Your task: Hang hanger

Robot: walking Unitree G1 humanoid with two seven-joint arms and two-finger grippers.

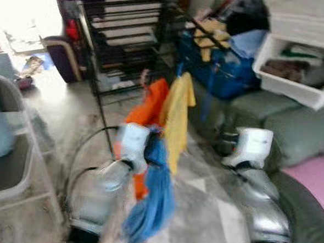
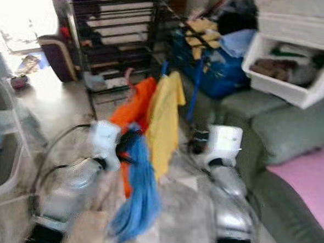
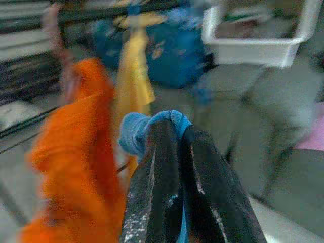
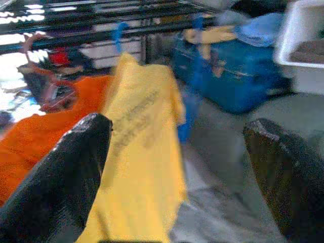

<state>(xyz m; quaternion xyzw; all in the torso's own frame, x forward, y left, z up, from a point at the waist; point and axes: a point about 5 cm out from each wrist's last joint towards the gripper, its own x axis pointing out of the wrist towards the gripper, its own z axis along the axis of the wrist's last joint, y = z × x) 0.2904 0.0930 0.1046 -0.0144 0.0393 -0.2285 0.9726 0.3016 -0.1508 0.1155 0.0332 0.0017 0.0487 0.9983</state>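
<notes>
We hold a blue garment in our left pincer, the two black fingers pressed together on a bunched blue fold; the hanger itself is hidden in the cloth and we cannot make it out. The garment droops from the pincer toward the floor, its lower end smeared by blur. Our right pincer is spread wide and grips nothing, pointed at a yellow shirt that hangs from the black rack by a blue hook. Beside it hangs an orange shirt on a pinkish hook, partly covered by our left arm in the head views. Behind the rack sits a blue bag and to the right of the rack a white bin, its contents too blurred to tell. A green sofa runs along our right, cut off by the frame, and a grey chair shows only in part at our left.
</notes>
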